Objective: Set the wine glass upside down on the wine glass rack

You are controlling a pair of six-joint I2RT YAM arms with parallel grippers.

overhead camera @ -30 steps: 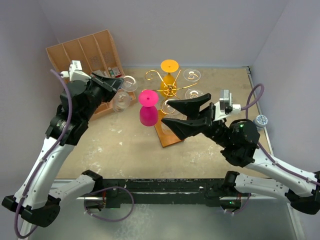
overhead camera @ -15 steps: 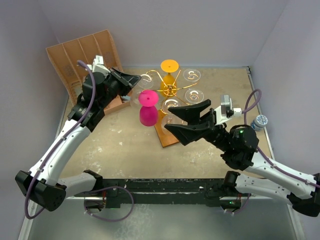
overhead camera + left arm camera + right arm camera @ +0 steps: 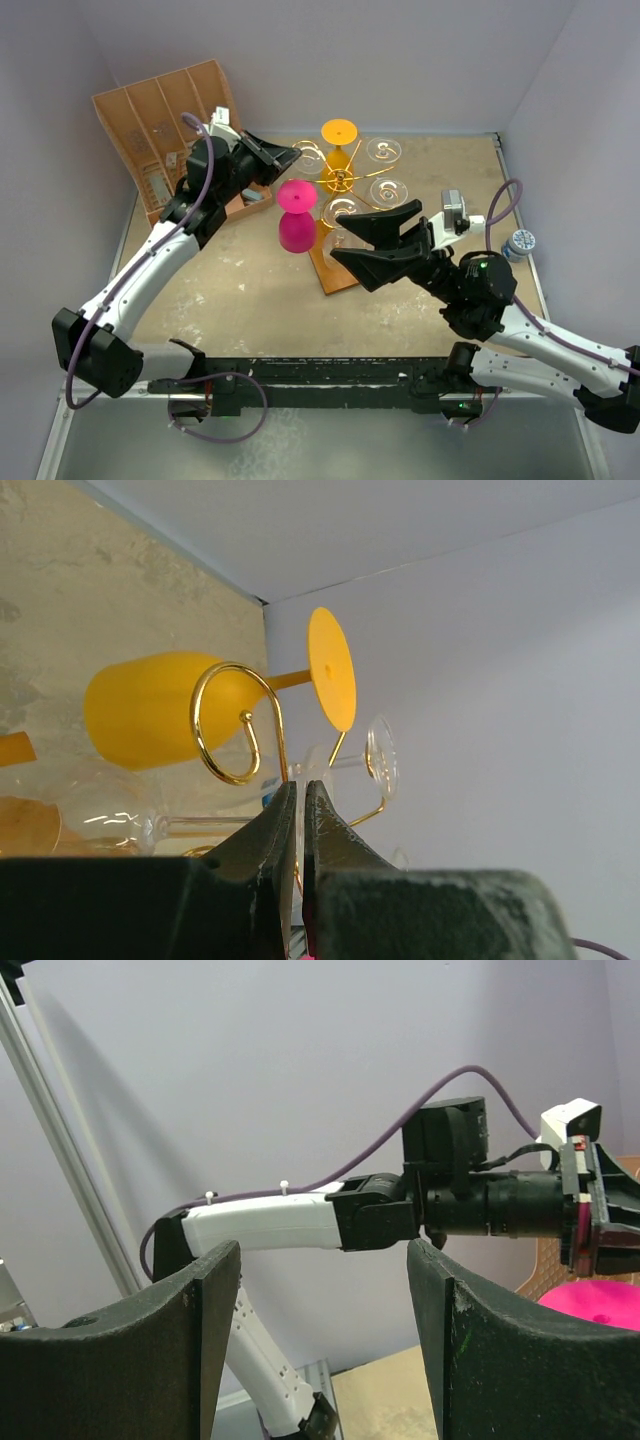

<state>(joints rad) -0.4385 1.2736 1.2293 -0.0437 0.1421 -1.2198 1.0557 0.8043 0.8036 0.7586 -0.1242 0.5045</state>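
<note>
At the far left leans a wooden organiser box (image 3: 150,110), which has no part in this step. The left pincer (image 3: 293,155) reaches from there toward the rack. Its jaws are closed and seem to pinch the thin stem of the clear wine glass (image 3: 310,157). The glass's foot disc shows just past the tips, at the rack's far-left side.

In the left wrist view the foot (image 3: 381,762) points the same way as the foot of the yellow glass (image 3: 160,708), so the clear glass already looks inverted. An unoccupied gold scroll of the wine glass rack (image 3: 228,666) curls right ahead of the tips.

To do this well, I would keep the foot higher than the wire and slide the stem sideways into that scroll's gap. Then lower until the disc sits on the wire, and only then part the jaws. The approach should be slow, since glass on a thin stem can slip or twist in so narrow a grip.

The yellow glass hangs just beside this scroll, and a pink glass (image 3: 294,228) stands foot-up near the post, so the bowl needs a clean path.

To the right the other pincer (image 3: 372,243) hovers near the rack's wooden base (image 3: 338,275), jaws wide apart and empty. It is best kept still and well off the hanging clear glasses.
</note>
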